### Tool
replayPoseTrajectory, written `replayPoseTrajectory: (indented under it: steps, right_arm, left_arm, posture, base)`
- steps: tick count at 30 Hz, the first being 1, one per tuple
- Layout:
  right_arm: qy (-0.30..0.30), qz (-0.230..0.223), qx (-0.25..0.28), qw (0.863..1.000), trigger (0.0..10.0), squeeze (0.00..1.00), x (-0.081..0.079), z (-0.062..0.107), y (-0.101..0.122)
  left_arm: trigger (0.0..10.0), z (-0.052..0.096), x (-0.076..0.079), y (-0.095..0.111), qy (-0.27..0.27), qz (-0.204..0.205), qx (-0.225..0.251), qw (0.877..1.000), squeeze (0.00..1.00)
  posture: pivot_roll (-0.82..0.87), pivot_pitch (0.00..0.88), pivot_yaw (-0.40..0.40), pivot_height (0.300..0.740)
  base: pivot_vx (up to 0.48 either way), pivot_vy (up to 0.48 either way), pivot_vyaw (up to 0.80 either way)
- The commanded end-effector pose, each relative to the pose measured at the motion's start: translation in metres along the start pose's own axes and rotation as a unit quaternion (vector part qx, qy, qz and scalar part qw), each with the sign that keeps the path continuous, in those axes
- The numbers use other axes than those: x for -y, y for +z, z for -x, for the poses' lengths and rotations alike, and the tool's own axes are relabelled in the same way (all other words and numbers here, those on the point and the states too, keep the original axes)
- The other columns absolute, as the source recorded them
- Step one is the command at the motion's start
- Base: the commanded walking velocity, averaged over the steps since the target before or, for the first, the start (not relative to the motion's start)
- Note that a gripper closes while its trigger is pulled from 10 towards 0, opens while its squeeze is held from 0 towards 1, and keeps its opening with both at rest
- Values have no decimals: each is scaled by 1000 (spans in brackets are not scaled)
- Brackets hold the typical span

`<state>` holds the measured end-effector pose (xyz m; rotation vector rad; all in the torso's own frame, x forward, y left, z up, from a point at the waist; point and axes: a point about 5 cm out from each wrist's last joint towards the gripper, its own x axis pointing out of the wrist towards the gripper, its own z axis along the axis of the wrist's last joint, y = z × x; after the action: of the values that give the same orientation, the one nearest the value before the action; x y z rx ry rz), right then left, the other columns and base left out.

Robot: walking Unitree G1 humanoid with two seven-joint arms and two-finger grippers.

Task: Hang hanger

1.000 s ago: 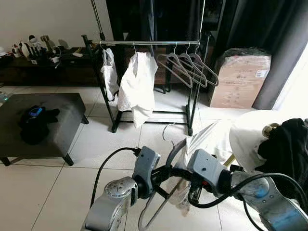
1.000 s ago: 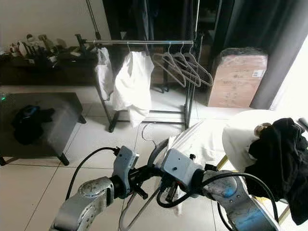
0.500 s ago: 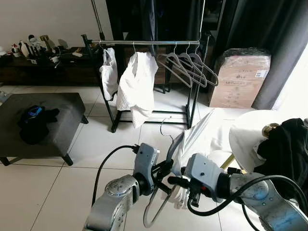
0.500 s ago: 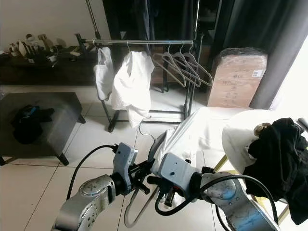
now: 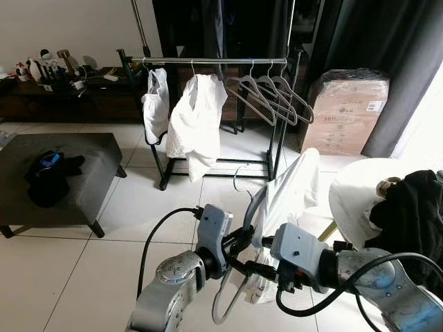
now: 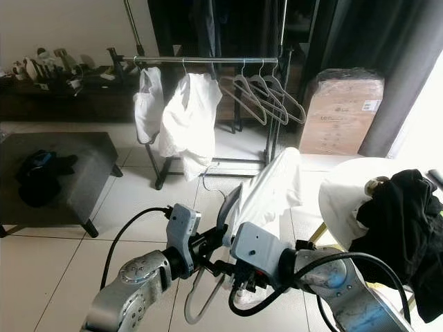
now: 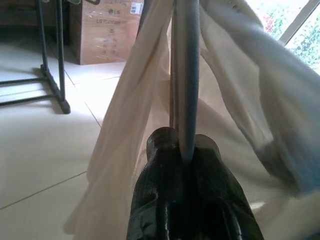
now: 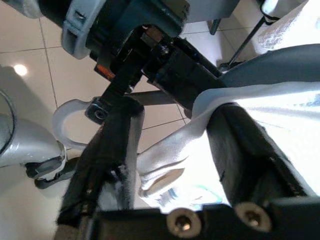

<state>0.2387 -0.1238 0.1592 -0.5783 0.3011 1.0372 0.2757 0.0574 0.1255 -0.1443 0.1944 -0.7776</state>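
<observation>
In left wrist view, left tool (image 7: 184, 155) clamps hanger (image 7: 185, 75) under white garment (image 7: 235, 95).

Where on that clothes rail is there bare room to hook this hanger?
On the rail, the bare stretch lies between the white shirt and the empty hangers. From those hangers to the right post it is crowded.

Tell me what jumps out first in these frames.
Front and centre, both grippers meet at a grey hanger draped with a white garment: the left gripper is shut on the hanger's bar, and the right gripper has the cloth between its fingers. Behind stands a clothes rack holding two white garments and several bare hangers. To the right, black clothes lie heaped on a white seat.
</observation>
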Motion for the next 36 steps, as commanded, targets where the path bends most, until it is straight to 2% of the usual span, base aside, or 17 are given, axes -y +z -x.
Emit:
replayPoseTrajectory:
  steps: [1,12,15,18,20,22,23,25,26,27,30,31,32,33,36]
  right_arm:
    - [13,8,10,1000,10000,1000,-4,-3,4]
    - [-18,-8,0,1000,10000,1000,2,-10,-3]
    - [-93,-33,-48,994,10000,1000,17,-19,-18]
    - [-126,-46,-65,989,10000,1000,23,-21,-22]
    - [-153,-91,-61,982,10000,1000,27,-23,-23]
    - [-144,-103,-34,984,10000,1000,26,-24,-18]
    - [-116,-100,-9,988,10000,1000,20,-23,-13]
    - [-91,-90,4,992,10000,1000,15,-22,-10]
    - [-78,-82,0,994,10000,694,12,-21,-11]
    - [-62,-50,-23,997,10000,0,9,-16,-17]
    - [-104,-26,-69,992,10000,0,21,-7,-33]
    - [-138,-29,-83,987,10000,0,30,-3,-39]
    - [-181,-35,-87,979,10000,0,44,4,-42]
    - [-202,-37,-86,975,10000,0,51,7,-42]
    - [-241,-28,-70,967,10000,0,65,16,-38]
  left_arm:
    - [10000,1,-10,18,33,-25,39,998,0]
    - [10000,1,-15,19,57,-32,47,997,0]
    - [10000,1,-23,22,99,-41,58,993,0]
    - [10000,1,-26,25,120,-36,70,990,0]
    - [10000,2,-27,26,131,-41,76,988,0]
    - [10000,2,-28,28,137,-36,85,986,0]
    - [10000,1,-28,28,139,-36,86,986,0]
    - [10000,1,-28,28,139,-38,87,986,0]
    - [10000,1,-28,28,139,-38,87,986,0]
    - [10000,1,-28,27,127,-47,82,987,0]
    - [10000,5,-32,25,114,-57,69,990,0]
    - [10000,7,-34,23,104,-61,58,991,0]
    - [10000,11,-34,18,77,-74,36,994,0]
    - [10000,14,-35,15,63,-82,24,994,0]
    - [10000,21,-38,8,40,-95,-2,995,0]
  posture:
    - [-89,94,-3,740]
    - [-85,94,-4,740]
    - [-83,95,-4,740]
    - [-82,96,-5,740]
    - [-79,95,-4,740]
    - [-80,95,-4,740]
    - [-80,93,-3,740]
    - [-81,93,-3,740]
    - [-83,91,-3,740]
    - [-85,88,-3,740]
    - [-87,86,-2,740]
    - [-87,81,0,740]
    - [-88,80,1,740]
    - [-90,78,3,740]
    - [-93,75,2,740]
  base:
    - [0,0,0]
    - [0,0,0]
    - [0,0,0]
    - [0,0,0]
    - [0,0,0]
    - [0,0,0]
    - [0,0,0]
    - [0,0,0]
    - [0,0,0]
    - [0,0,0]
    - [0,0,0]
    - [0,0,0]
    - [0,0,0]
    - [0,0,0]
    - [0,0,0]
